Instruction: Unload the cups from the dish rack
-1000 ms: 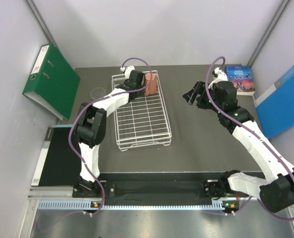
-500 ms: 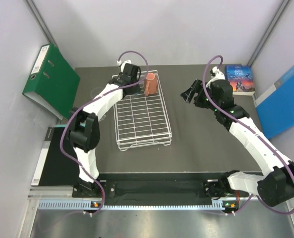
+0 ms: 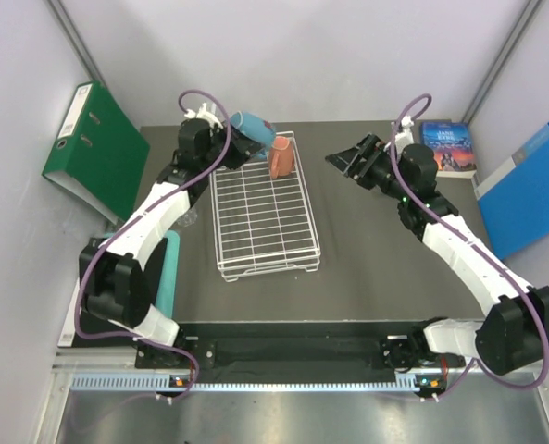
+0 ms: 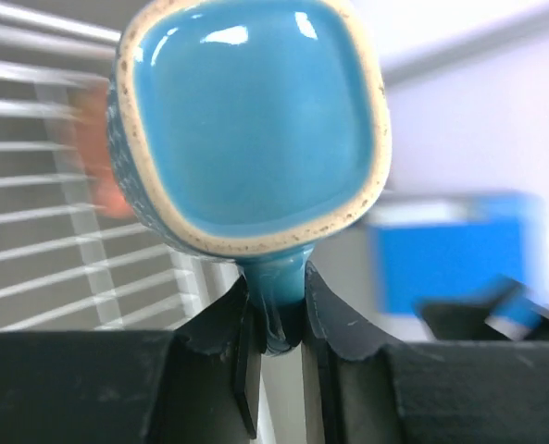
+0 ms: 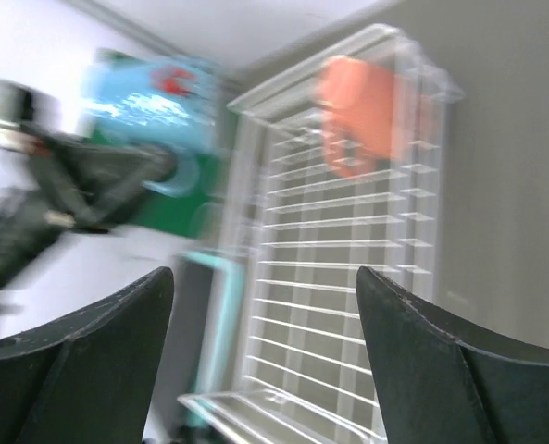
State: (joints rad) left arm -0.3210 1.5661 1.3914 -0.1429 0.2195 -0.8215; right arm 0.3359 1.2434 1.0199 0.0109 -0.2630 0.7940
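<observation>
One light-blue mug point(image 4: 251, 120) in left gripper point(image 4: 276, 319), one orange mug point(image 3: 280, 159) racked

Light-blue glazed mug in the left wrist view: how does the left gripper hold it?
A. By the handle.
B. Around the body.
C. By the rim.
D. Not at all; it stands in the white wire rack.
A: the left gripper has its two fingers pinched on the handle that sticks out from the light-blue glazed mug, with the mug's body free of them.

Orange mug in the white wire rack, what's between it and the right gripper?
Top view: only bare dark tabletop and the white wire rack's side wall.
</observation>
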